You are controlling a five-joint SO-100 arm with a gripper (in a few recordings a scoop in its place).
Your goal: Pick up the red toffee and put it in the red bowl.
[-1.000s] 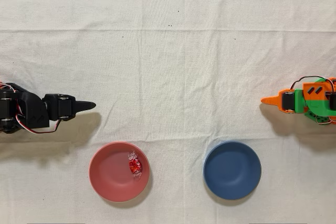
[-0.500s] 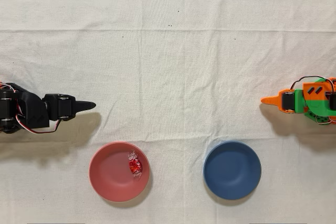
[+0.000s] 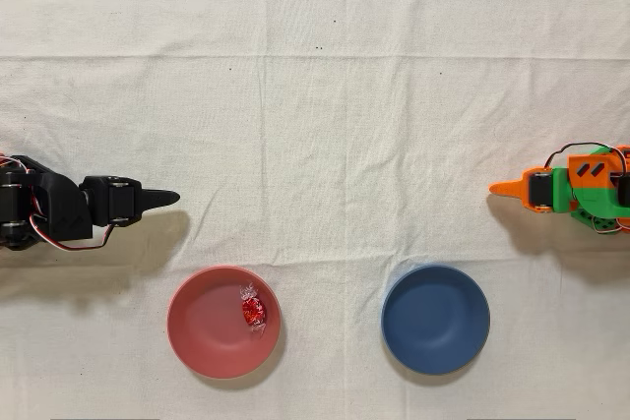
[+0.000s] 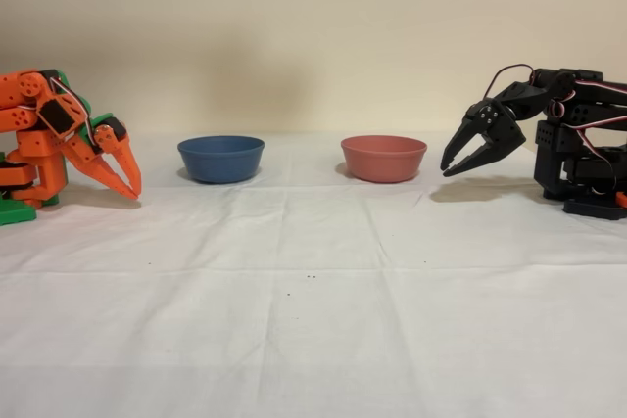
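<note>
black arm [image 4: 573, 129] | matte plastic | red-white cables | pointed end effector [image 4: 454, 165]

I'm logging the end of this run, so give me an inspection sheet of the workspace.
Surface: creased white cloth, a few dark specks.
Job's things: red toffee lies inside the red bowl.
Clutter: empty blue bowl.
Grippers: black gripper off the cloth, jaws shut and empty, beside the red bowl; orange arm idle.
Cables: red and white wires on the black arm.
Surroundings: plain beige wall.
</note>
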